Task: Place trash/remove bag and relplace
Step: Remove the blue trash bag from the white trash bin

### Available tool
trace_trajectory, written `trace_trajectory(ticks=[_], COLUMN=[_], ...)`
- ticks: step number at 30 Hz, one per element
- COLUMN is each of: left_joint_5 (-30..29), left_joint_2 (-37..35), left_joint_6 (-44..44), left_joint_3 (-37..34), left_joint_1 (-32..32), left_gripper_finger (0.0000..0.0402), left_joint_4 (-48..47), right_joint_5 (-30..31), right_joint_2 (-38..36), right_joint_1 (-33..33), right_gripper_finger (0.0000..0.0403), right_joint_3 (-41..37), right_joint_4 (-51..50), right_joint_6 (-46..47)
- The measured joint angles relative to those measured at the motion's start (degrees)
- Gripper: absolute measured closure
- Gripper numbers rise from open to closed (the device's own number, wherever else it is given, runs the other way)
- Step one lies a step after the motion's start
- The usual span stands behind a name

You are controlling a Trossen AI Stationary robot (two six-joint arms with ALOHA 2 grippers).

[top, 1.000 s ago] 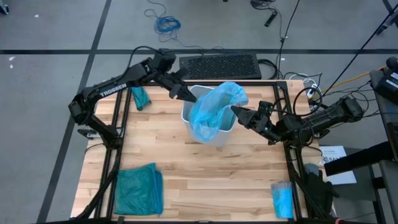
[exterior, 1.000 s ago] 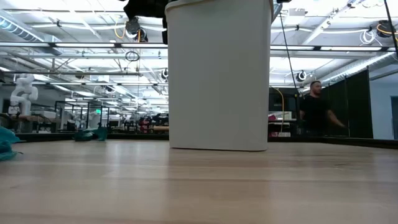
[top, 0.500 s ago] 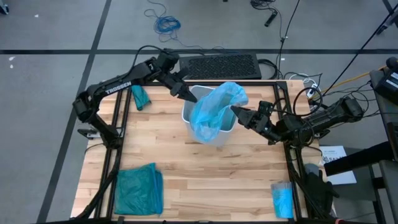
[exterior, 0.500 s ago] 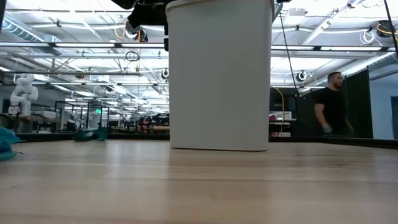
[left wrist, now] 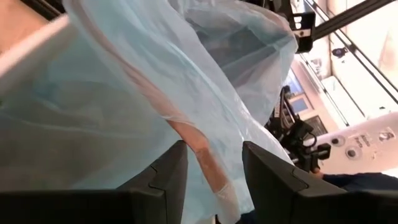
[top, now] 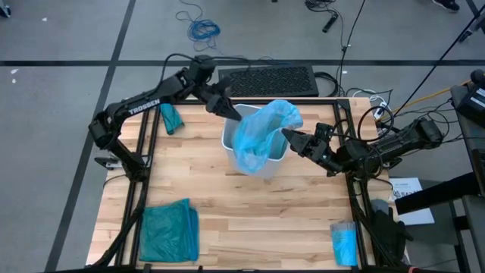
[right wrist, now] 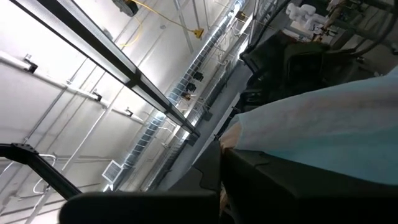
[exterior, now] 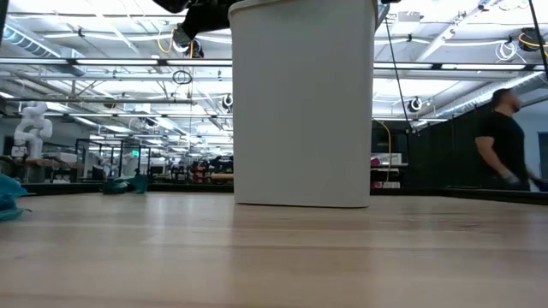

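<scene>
A white bin (top: 261, 155) is set near the far middle of the wooden table (top: 250, 220). A pale blue bag (top: 261, 129) is draped over its top and down its front side. A teal bag (top: 168, 231) is laid flat at the near left corner, a small teal bundle (top: 170, 118) by the far left edge, and a folded blue packet (top: 344, 244) at the near right corner. Much bare wood is left in front of the bin. A person (exterior: 505, 141) is seen far behind.

The left gripper (top: 236, 115) is reached in from the far left to the bin's rim, its fingers (left wrist: 165, 177) parted around a fold of the bag. The right gripper (top: 286, 136) is stretched in from the right, pinched tight on the bag's edge.
</scene>
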Motion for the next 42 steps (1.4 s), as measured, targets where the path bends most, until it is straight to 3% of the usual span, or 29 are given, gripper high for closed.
trace_trajectory(ticks=[7, 21, 29, 36, 42], left_joint_5=[1.8, -0.5, -1.4, -1.3, -0.1], left_joint_2=[-0.1, -0.1, -0.1, -0.1, -0.1], left_joint_6=[0.4, 0.5, 0.7, -0.5, -1.1], left_joint_3=[0.0, 0.0, 0.0, 0.3, 5.6], left_joint_1=[-0.2, -0.1, -0.1, 0.0, 0.2], left_gripper_finger=[0.0284, 0.0326, 0.0395, 0.0400, 0.0401], left_joint_4=[0.0, 3.0, 6.4, 8.9, 9.7], right_joint_5=[0.3, 0.3, 0.3, 0.3, 0.2], right_joint_2=[0.0, 0.0, 0.0, 0.0, 0.0], right_joint_1=[0.0, 0.0, 0.0, 0.0, 0.0], right_gripper_finger=[0.0403, 0.0403, 0.0403, 0.0403, 0.0403], right_joint_3=[0.0, 0.0, 0.0, 0.0, 0.0], right_joint_4=[0.0, 0.0, 0.0, 0.0, -0.1], right_joint_6=[-0.3, -0.5, -0.5, -0.5, -0.7])
